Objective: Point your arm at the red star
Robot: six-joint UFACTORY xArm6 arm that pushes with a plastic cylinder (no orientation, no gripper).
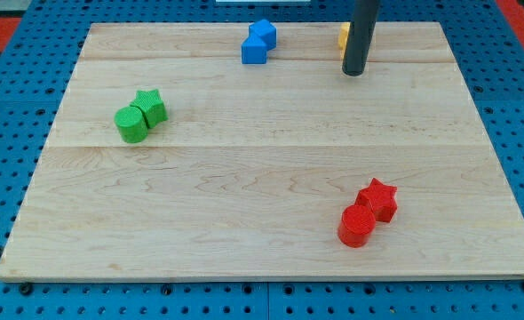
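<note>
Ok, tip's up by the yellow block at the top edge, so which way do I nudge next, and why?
Probably slide my tip toward the view's bottom and slightly right. The red star sits far below it, touching the red cylinder at its lower left, and the bare board lies between, so nothing blocks that path.

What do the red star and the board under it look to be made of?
Red star: probably matte plastic, going by its even saturated colour and faint ridging. Board: pale wood with visible grain and plank seams, a smooth, low-sheen finish.
</note>
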